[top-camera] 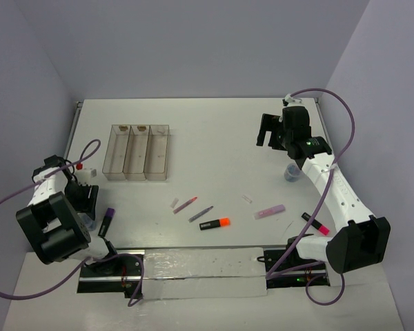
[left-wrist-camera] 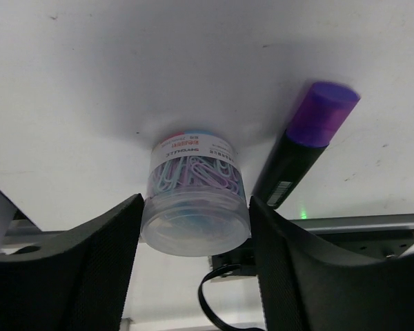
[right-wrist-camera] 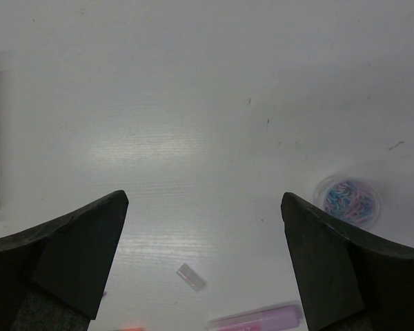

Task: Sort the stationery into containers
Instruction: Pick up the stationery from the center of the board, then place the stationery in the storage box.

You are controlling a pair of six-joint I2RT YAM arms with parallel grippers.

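So the left pincer (left-wrist-camera: 195, 201) is seen set around a clear tub of paperclips (left-wrist-camera: 193, 179), with one finger (left-wrist-camera: 90, 269) hard up against each side. Whether the tub is actually being squeezed or just flanked can't be told from the wrist view. The tub is stood on the bench (left-wrist-camera: 90, 83), and a purple highlighter (left-wrist-camera: 307, 138) is laid just beside it. From above, all of that is tucked at the near left of the bench, and the clear tray (top-camera: 136, 152) of three long compartments is found further back, well apart. The right pincer (right-wrist-camera: 203, 198) is held wide open and empty over the far right of the bench. A second paperclip tub (right-wrist-camera: 348, 201) is sat near it, with a pale pink bar (right-wrist-camera: 259, 318) and a small clear piece (right-wrist-camera: 191, 276) laid nearer the arms. In the near middle, a pink pen (top-camera: 185, 205), a grey pen (top-camera: 201, 213) and an orange-black highlighter (top-camera: 214, 223) are grouped close together. A pink-black highlighter (top-camera: 316, 222) is laid over by the right arm.
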